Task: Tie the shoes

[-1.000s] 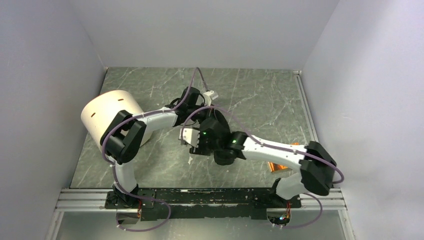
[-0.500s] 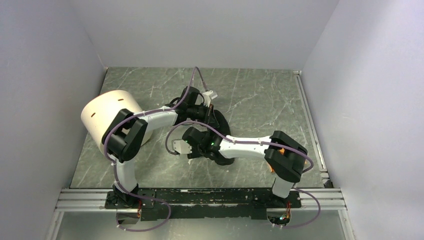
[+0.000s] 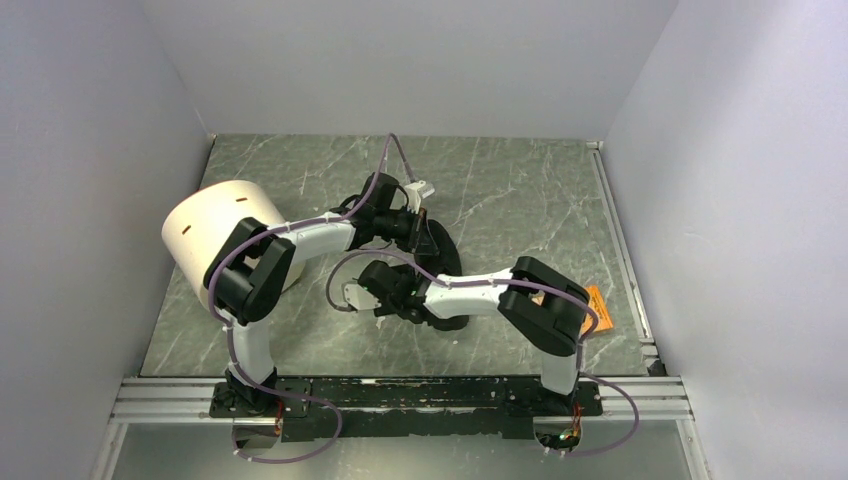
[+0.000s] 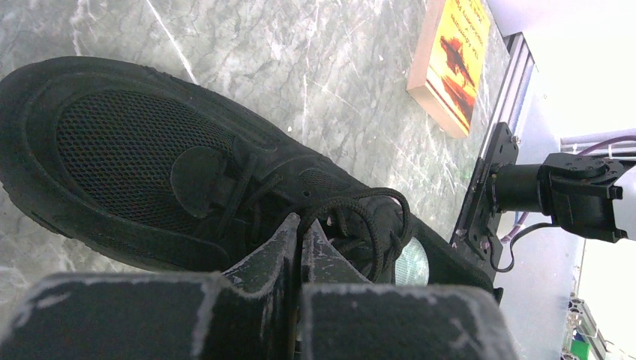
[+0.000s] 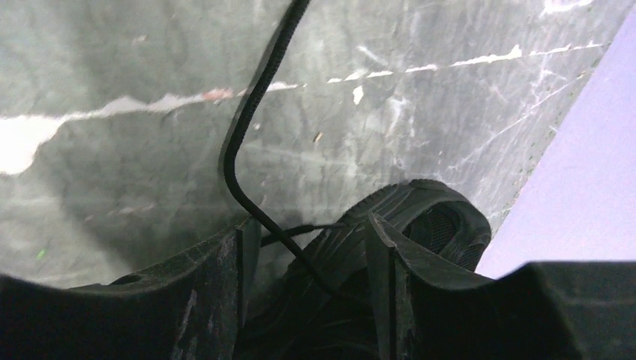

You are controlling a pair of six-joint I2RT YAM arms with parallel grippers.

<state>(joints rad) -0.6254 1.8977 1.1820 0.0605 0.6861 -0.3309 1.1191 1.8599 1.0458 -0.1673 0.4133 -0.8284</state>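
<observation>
Since half a second ago the right arm has folded its elbow in toward the middle, uncovering more of the orange booklet point(image 3: 597, 307). Its wrist has slid a little toward 9 o'clock.

- Sneaker point(image 3: 441, 250): lies near the middle of the surface point(image 3: 520, 190), largely hidden under both wrists in the overhead view. The booklet sits well apart at about 4 o'clock from it.
- Left pincer point(image 4: 301, 225): at the sneaker's 11 o'clock, jaws pressed together right at the lace loop point(image 4: 375, 206) over the tongue. We cannot tell whether lace is nipped between them.
- Right pincer point(image 5: 307, 247): at the sneaker's 8 o'clock, jaws moderately apart. A lace end point(image 5: 240, 127) runs out across the surface and back between its fingers, not clamped.

Step, as we judge it: the lace is being worked at the knot, and the sneaker is not yet tied.

Next move calls for the right pincer to close on the lace between its fingers. It should then pull away toward 8 o'clock while the left holds the loop steady. A thin lace could slip out.
</observation>
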